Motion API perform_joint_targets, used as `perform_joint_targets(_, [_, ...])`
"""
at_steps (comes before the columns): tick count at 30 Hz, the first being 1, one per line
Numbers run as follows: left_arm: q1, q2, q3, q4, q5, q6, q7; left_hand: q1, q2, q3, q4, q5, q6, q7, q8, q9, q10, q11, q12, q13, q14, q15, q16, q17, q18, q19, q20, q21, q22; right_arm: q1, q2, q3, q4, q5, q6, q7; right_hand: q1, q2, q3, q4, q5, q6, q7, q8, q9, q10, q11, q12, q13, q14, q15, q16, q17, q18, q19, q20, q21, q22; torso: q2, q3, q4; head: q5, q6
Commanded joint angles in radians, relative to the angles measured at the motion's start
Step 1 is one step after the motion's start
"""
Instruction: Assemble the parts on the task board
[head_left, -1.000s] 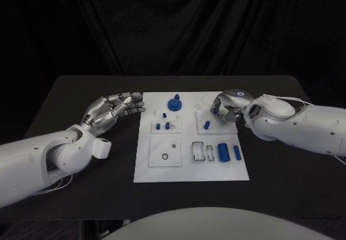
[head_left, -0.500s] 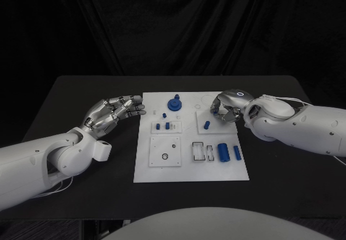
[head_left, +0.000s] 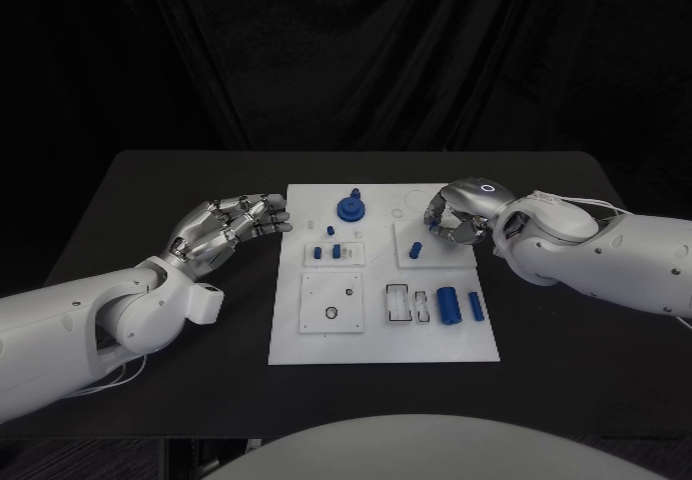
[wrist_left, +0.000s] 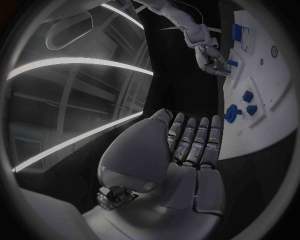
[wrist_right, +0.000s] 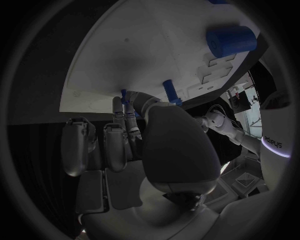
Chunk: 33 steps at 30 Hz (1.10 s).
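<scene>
Our left hand hovers empty, fingers apart, beside the task board on the black table. Our right hand curls over the board's far corner beside a blue peg; whether it holds anything, we cannot tell.

Right hand stayed by the small blue peg — left hand edged a little along the board's side.
</scene>
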<state>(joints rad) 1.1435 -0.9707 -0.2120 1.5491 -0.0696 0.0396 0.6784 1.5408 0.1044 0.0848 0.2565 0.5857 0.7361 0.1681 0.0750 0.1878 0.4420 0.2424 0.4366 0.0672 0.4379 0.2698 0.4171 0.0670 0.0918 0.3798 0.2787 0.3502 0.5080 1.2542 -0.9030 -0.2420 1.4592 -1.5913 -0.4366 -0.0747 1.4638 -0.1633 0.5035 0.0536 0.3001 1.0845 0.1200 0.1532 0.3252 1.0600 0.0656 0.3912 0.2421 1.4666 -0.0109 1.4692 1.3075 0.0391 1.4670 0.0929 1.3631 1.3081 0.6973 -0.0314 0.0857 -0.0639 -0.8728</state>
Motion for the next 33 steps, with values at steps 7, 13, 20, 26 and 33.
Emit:
perform_joint_targets(7, [-0.003,0.0,0.001,0.002,0.001,-0.006,0.095,0.006,-0.007,0.009,0.0,0.006,0.002,0.004,0.005,-0.001,0.002,0.009,0.006,0.0,0.003,-0.007,0.003,-0.001,-0.005,0.008,0.001,0.006,0.002,0.022,-0.019,0.006,0.036,-0.002,-0.067,-0.001,0.008,-0.004,-0.003,-0.004,-0.004,0.009,-0.001,0.007,0.005,0.017,-0.011,0.008,0.004,0.056,-0.01,-0.002,0.03,0.01,0.02,-0.007,0.006,0.199,0.003,0.0,0.0002,0.0,0.0])
perform_joint_targets(13, [-0.003,0.0,0.001,0.002,0.001,-0.006,0.092,0.006,-0.008,0.009,0.0,0.006,0.002,0.004,0.005,-0.001,0.002,0.009,0.007,0.0,0.003,-0.007,0.004,-0.001,-0.005,0.008,0.001,0.006,0.002,0.042,-0.039,0.007,0.079,-0.002,-0.076,-0.006,0.007,-0.005,-0.005,-0.004,-0.004,0.011,-0.002,0.008,0.007,0.019,-0.012,0.009,0.005,0.052,-0.011,-0.009,0.014,0.012,0.016,-0.008,-0.003,0.196,0.003,0.0,0.0006,0.002,0.0])
perform_joint_targets(20, [-0.003,-0.005,0.001,0.007,0.001,-0.009,0.089,0.006,-0.01,0.009,-0.001,0.006,0.003,0.005,0.005,-0.001,0.002,0.009,0.008,0.0,0.003,-0.007,0.005,-0.001,-0.004,0.008,0.001,0.006,0.002,0.05,-0.052,0.006,0.188,-0.002,-0.08,-0.006,0.005,-0.008,-0.007,-0.004,-0.004,0.009,-0.003,0.009,0.009,0.021,-0.014,0.01,0.006,0.047,-0.012,-0.021,-0.009,0.016,0.008,-0.009,-0.021,0.19,0.003,-0.0005,0.0007,0.006,0.0])
perform_joint_targets(26, [-0.003,-0.008,0.001,0.01,0.001,-0.014,0.087,0.005,-0.012,0.009,-0.001,0.007,0.003,0.005,0.005,-0.001,0.002,0.009,0.009,0.0,0.002,-0.007,0.005,-0.001,-0.004,0.008,0.001,0.006,0.002,0.05,-0.025,0.003,0.261,-0.004,-0.049,-0.004,0.003,-0.007,-0.007,-0.002,-0.005,0.006,-0.003,0.008,0.01,0.021,-0.014,0.011,0.007,0.045,-0.013,-0.024,-0.014,0.017,0.006,-0.01,-0.024,0.189,0.001,-0.0019,-0.0013,0.016,0.0])
perform_joint_targets(33, [-0.003,-0.005,0.001,0.014,0.004,-0.018,0.085,0.004,-0.013,0.009,-0.002,0.007,0.003,0.005,0.005,-0.001,0.003,0.009,0.009,0.0,0.001,-0.007,0.005,-0.001,-0.004,0.008,0.001,0.006,0.002,0.044,0.039,0.001,0.289,-0.035,-0.015,-0.002,0.002,-0.007,-0.008,-0.001,-0.007,0.007,-0.003,0.009,0.012,0.022,-0.015,0.012,0.008,0.045,-0.013,-0.025,-0.016,0.017,0.006,-0.01,-0.025,0.189,0.001,-0.0005,-0.0031,0.021,0.0])
